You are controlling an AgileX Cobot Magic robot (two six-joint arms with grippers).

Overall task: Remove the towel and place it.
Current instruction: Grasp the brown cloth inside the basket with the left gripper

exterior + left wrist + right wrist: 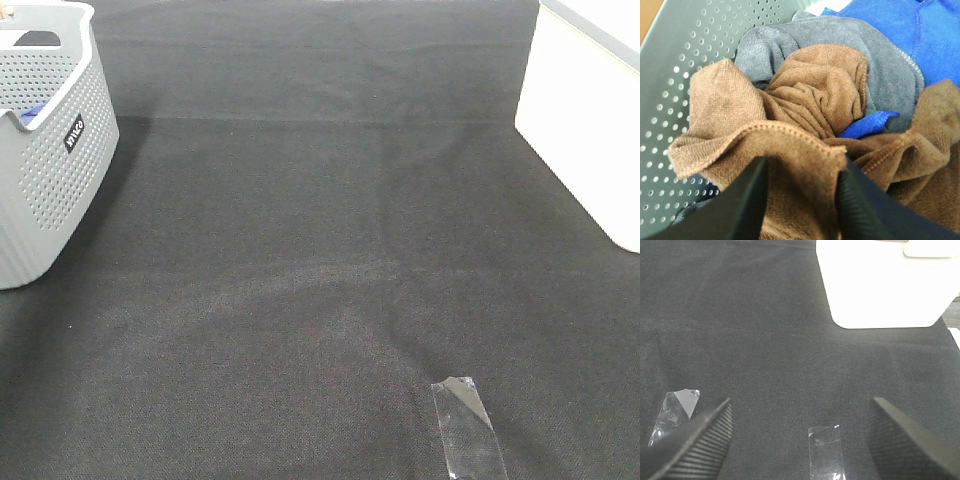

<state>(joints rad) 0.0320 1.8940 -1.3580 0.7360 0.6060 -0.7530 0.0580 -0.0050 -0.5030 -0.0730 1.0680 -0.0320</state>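
The brown plush towel [810,100] lies crumpled in the grey perforated basket [690,50], on top of a grey cloth [890,70] and blue cloths [900,25]. My left gripper [804,167] is inside the basket, and its two black fingers are closing on a hemmed fold of the brown towel. The towel's white tag is hidden. The exterior view shows the basket [60,170] at the far left, but neither the towel nor either gripper. My right gripper [801,405] is open and empty, well above the black table cloth [765,340].
A white box [580,110] stands at the right edge of the table, ahead of the right gripper [880,285]. A strip of clear tape [465,425] is stuck to the cloth near the front. Two tape pieces show in the right wrist view [825,450].
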